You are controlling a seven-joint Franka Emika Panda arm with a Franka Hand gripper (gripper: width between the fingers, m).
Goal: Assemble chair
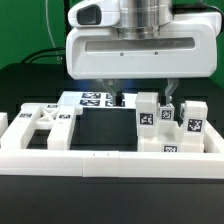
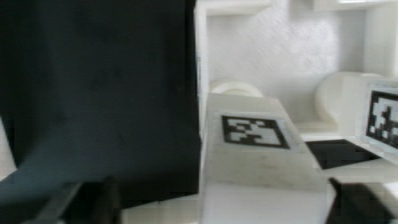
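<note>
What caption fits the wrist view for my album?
A tagged white chair part stands between the tool's spread fingers.

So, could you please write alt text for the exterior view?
A robot arm's two-finger tool hangs low over small white plastic chair parts bearing black-and-white square tags, behind a long plain white border rail. A white X-braced frame lies at the exterior view's left.

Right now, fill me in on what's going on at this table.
The robot's gripper sits low over a white tagged chair block, one finger on each side. A gap shows on one side, so it is not yet clamped. Other chair parts lie loose nearby: an X-braced frame toward the exterior view's left and another tagged block toward its right. The parts look unassembled.
</note>
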